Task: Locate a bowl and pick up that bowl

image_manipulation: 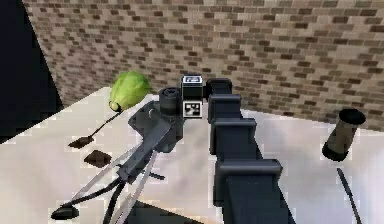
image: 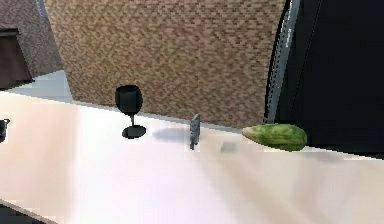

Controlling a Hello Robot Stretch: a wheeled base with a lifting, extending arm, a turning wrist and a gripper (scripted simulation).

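Note:
My gripper (image_manipulation: 92,203) reaches out low over a pale countertop (image_manipulation: 290,150) in the arm side view, its dark body left of two white marked squares (image_manipulation: 191,96). Its thin fingers (image_manipulation: 105,182) run toward the lower left with only bare countertop behind them, so it holds nothing. A round green leafy thing (image_manipulation: 130,90) lies beyond the gripper body near the counter's far edge. In the forward view the same pale countertop (image: 90,170) carries a dark stemmed glass (image: 128,108), a small grey upright thing (image: 195,131) and a green oblong thing (image: 274,137).
A dark long-handled utensil (image_manipulation: 93,130) and a small dark square (image_manipulation: 97,158) lie left of the gripper. A dark cylinder (image_manipulation: 343,134) stands at the right. A brick wall (image_manipulation: 250,50) backs the counter. A tall dark panel (image: 335,70) rises at the forward view's right.

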